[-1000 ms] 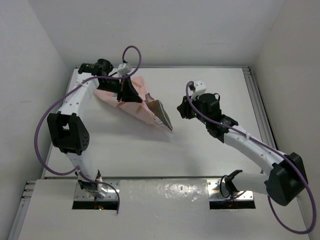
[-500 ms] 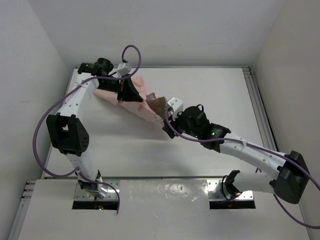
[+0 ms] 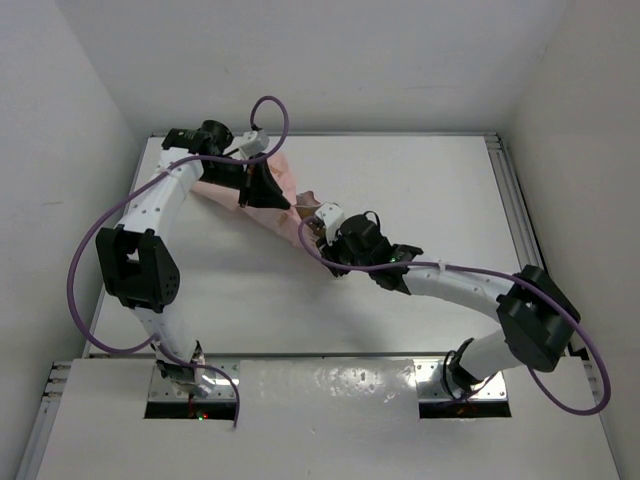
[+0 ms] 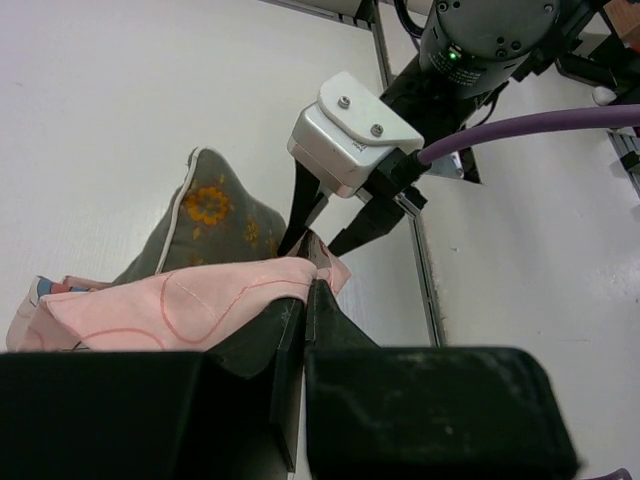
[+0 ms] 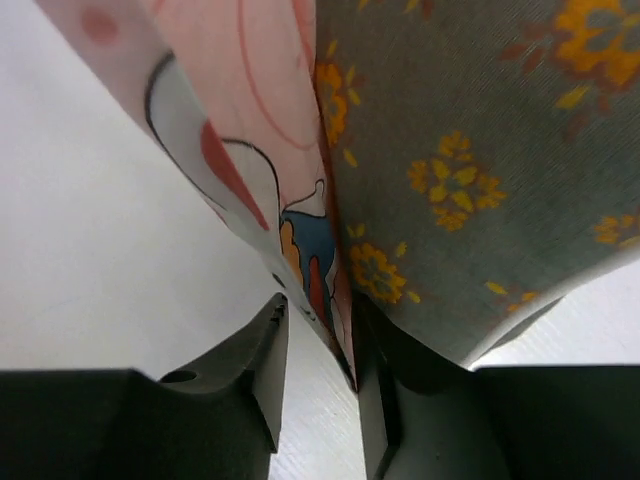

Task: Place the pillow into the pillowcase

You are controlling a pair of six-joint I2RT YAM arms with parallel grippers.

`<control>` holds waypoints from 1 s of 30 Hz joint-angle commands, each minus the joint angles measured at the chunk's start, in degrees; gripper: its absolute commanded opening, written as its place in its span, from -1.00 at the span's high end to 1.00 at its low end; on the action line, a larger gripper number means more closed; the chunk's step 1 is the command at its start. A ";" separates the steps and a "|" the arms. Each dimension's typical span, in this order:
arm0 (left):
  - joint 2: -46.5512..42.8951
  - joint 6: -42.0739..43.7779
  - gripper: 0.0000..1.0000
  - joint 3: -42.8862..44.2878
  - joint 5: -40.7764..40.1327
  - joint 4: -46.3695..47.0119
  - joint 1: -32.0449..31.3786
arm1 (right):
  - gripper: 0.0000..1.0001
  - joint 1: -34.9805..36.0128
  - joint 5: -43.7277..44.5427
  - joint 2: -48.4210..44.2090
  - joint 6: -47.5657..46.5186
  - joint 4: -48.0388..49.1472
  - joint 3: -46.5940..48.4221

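Observation:
The pink printed pillowcase [image 3: 283, 172] lies at the back left of the table, with the olive-grey flowered pillow [image 4: 215, 215] partly inside it. My left gripper [image 4: 310, 285] is shut on the upper edge of the pillowcase opening and holds it raised. My right gripper [image 3: 313, 234] has reached the lower edge from the right. In the right wrist view the pillowcase hem [image 5: 300, 250] hangs between the fingers of my right gripper [image 5: 318, 310], against the right one. A gap remains on the left, and the pillow [image 5: 480, 150] sits just beyond.
White walls enclose the table [image 3: 420, 190] at the back and both sides. A metal rail [image 3: 505, 190] runs along the right edge. My right arm's wrist camera block [image 4: 350, 130] and purple cable [image 4: 520, 130] hover close above the fabric.
My right arm has swung left across the table to the pillowcase opening, and its jaws have narrowed around the lower hem. The left gripper has kept its hold, shifting only slightly.

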 commanded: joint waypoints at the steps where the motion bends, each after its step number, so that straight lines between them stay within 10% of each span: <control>1: -2.88 2.42 1.00 0.80 6.27 0.62 -0.54 | 0.43 0.00 -0.79 -0.69 3.50 5.98 -1.60; 6: -2.44 2.59 1.00 1.15 6.45 0.62 -0.45 | 0.69 0.09 0.79 1.15 6.23 7.47 -5.30; 7: -2.35 2.42 1.00 1.32 6.45 0.62 -0.37 | 0.98 0.00 1.49 1.68 6.31 7.21 -5.39; 16: -2.79 2.07 1.00 3.25 7.67 0.62 1.13 | 1.00 0.00 29.96 -9.02 -4.37 -0.96 -0.48; 30: 0.72 -2.40 1.00 28.11 14.36 0.71 2.89 | 1.00 3.43 33.40 -10.18 -34.18 -5.28 37.49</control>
